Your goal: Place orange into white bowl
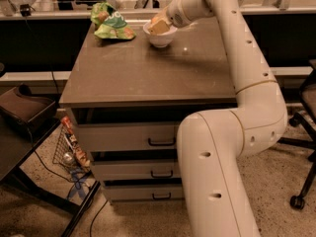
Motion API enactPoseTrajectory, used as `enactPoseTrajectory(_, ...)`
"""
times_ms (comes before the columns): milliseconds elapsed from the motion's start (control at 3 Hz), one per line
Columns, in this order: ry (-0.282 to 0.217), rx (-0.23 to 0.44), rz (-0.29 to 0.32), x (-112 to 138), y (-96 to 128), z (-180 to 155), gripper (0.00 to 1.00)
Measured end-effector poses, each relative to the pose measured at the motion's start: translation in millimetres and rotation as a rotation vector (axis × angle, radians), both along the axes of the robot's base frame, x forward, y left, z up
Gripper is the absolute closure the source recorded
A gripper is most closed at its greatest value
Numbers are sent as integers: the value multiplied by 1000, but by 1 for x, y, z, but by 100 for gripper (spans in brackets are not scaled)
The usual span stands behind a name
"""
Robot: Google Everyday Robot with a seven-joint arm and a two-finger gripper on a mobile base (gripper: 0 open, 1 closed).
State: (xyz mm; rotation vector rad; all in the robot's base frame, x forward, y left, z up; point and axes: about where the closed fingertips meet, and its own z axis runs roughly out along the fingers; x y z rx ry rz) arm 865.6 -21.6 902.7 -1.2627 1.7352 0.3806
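Brown cabinet top (148, 73), three drawers (128, 136) under it, all closed. Counter (64, 13) runs behind it and the floor (276, 216) is speckled.

Arm (247, 58) comes up from bottom right, arcs over the right half of the top and reaches to the back edge. Gripper (160, 24) sits directly over the white bowl (160, 39), low at the mouth. The gripper is shut, though the tip reads as one tan block.

Orange (157, 28): only an orange-yellow patch at the gripper tip, right at the bowl's rim. It's clamped, not resting in the bowl.

Bowl is upright at the back centre of the top. Green and yellow snack bag (111, 22) is just left of the bowl, near but apart, crumpled at the back left corner. Only the orange lies between the gripper and the bowl.

Off the cabinet:
- Wire basket (69, 149) with clutter, against the left side on the floor.
- Dark low stand (19, 110) further left.
- Office chair (306, 132) at the right edge, well apart from the arm.
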Motion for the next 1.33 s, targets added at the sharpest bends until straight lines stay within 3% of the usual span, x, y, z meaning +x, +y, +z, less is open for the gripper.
enactPoseTrajectory(333, -22, 8, -9, 13, 14, -7, 100)
enactPoseTrajectory(667, -39, 18, -47, 24, 9, -7, 100)
enactPoseTrajectory(1000, -40, 33, -71, 27, 6, -3, 100)
enactPoseTrajectory(1333, -19, 91, -74, 25, 4, -2, 100)
